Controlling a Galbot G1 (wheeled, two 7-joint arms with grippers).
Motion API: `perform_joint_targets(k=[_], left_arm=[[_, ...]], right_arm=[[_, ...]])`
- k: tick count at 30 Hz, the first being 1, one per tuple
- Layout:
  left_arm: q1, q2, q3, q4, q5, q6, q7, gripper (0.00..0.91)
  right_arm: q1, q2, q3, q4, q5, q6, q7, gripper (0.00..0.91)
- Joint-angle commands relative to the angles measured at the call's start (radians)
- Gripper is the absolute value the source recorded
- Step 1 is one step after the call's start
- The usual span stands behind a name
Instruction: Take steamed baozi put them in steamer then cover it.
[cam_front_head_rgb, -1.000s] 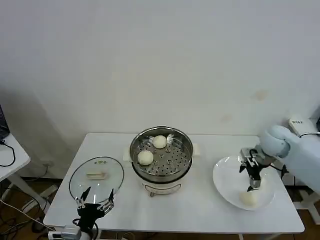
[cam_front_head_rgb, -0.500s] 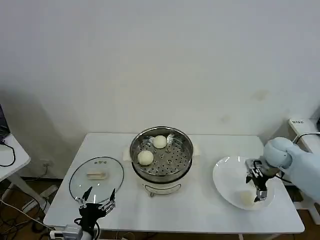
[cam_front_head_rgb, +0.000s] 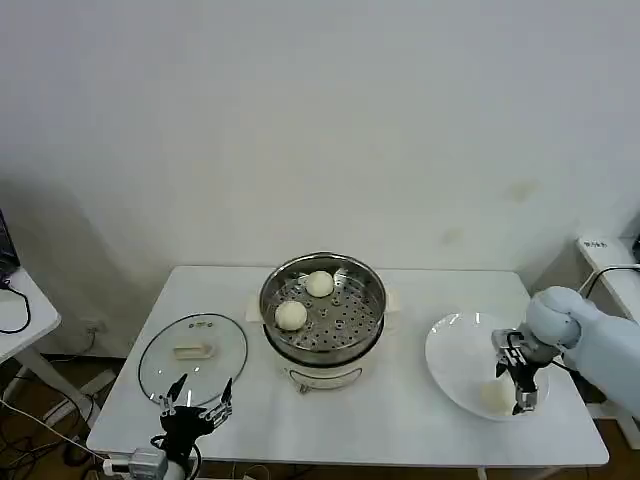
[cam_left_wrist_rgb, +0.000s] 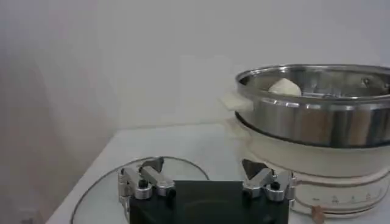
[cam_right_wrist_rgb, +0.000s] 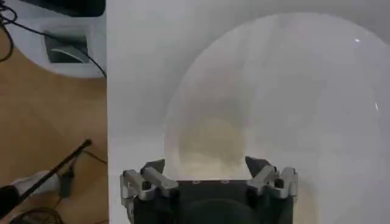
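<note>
Two baozi in steamer, one baozi under right hand.

I am seeing white table carrying glass cover, steamer on white base, white plate

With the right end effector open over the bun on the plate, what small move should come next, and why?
Probably lower and close. The right end effector is open with its fingers on either side of the bun on the plate; it isn't gripped yet, and the steamer holds two.
</note>
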Motion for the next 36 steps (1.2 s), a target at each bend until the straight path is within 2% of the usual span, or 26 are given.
perform_joint_targets(k=[1, 16, 18, 20, 21, 24, 36], left_arm=[[-0.004, 0.002, 0.0, 0.01, -0.002, 0.0, 0.001, 0.907], [-0.016, 0.001, -0.003, 0.028, -0.003, 0.0, 0.003, 0.907], [-0.018, 0.001, -0.003, 0.03, -0.003, 0.001, 0.004, 0.907], [-0.02, 0.002, -0.003, 0.03, -0.003, 0.001, 0.005, 0.907], [-0.021, 0.002, -0.004, 0.03, -0.004, 0.001, 0.005, 0.907], [-0.022, 0.002, -0.004, 0.031, -0.004, 0.001, 0.006, 0.907], [-0.022, 0.003, -0.002, 0.034, -0.004, 0.001, 0.005, 0.907]], right_arm=[[0.006, 0.016, -0.019, -0.025, -0.005, 0.002, 0.005, 0.907], [0.012, 0.05, -0.022, -0.071, -0.003, 0.004, 0.012, 0.907], [0.014, 0.051, -0.023, -0.074, -0.004, 0.003, 0.013, 0.826], [0.016, 0.052, -0.026, -0.075, -0.004, 0.004, 0.013, 0.796], [0.018, 0.053, -0.029, -0.075, -0.005, 0.005, 0.012, 0.715], [0.021, 0.053, -0.03, -0.074, -0.004, 0.004, 0.011, 0.655], [0.024, 0.036, -0.023, -0.06, 0.001, -0.001, 0.009, 0.504]])
